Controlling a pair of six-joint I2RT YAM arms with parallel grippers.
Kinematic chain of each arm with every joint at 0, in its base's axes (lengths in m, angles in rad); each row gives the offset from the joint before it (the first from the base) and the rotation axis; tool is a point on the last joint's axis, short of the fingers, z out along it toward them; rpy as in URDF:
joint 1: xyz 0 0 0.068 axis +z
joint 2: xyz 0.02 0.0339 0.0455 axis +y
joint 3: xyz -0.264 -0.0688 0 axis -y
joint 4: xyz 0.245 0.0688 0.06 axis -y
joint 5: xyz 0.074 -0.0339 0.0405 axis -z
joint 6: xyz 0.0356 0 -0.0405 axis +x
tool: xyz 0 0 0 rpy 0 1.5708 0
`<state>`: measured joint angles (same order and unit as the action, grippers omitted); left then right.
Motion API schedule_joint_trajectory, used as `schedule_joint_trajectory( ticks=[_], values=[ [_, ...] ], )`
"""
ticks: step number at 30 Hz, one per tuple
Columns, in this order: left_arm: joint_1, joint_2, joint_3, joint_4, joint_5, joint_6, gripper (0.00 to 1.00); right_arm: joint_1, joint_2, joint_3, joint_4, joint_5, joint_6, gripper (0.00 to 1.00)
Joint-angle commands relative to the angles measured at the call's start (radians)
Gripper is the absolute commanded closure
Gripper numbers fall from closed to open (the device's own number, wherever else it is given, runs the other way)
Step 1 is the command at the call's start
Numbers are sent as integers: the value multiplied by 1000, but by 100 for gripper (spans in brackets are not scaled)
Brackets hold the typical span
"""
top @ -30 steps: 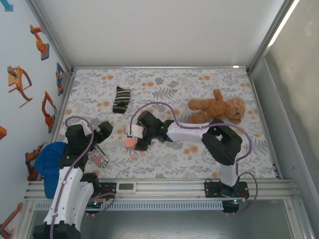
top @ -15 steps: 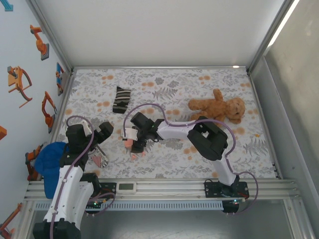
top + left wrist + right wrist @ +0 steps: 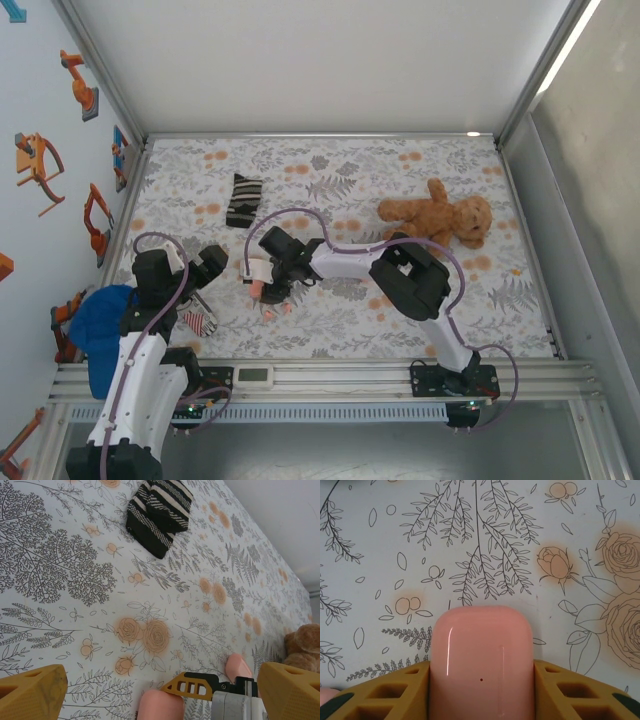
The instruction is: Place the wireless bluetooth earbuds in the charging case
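The salmon-pink charging case (image 3: 481, 650) lies with its lid closed on the floral cloth, and my right gripper (image 3: 481, 672) is shut on it, a yellow finger pressed against each side. From above, the right gripper (image 3: 262, 285) reaches far left to the case (image 3: 257, 288). Small pink earbuds (image 3: 273, 310) lie on the cloth just in front of it. My left gripper (image 3: 198, 280) hangs open a short way to the left, holding nothing. In the left wrist view its gripper (image 3: 160, 690) frames the right arm's finger and two pink pieces (image 3: 160, 707), (image 3: 239, 666).
A black-and-white striped sock (image 3: 243, 200) lies at the back left, and a brown teddy bear (image 3: 436, 220) at the back right. A blue cloth (image 3: 100, 325) hangs off the left edge, with a small striped item (image 3: 198, 321) beside the left arm.
The right arm has slid further left over the pink case, and its jaws have closed from wide open onto the case's sides. The left arm has stayed still.
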<state>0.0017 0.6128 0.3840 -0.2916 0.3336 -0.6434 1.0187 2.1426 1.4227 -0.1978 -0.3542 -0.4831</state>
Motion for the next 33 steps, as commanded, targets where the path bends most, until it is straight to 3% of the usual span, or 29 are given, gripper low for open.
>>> schedule_joint_trajectory(
  ticks=[1,8,21,33],
  values=[
    [6,-5,1,-1,7,5,4,-8,-10,-17,-17,59,-5,62],
    [6,-13,20,-9,52,-13,4,-34,-90,-86,91,79,30,73],
    [7,-31,111,-81,117,37,4,-76,-229,-179,211,100,73,76],
    [6,-24,193,-104,285,83,4,-106,-365,-241,228,155,47,77]
  ],
)
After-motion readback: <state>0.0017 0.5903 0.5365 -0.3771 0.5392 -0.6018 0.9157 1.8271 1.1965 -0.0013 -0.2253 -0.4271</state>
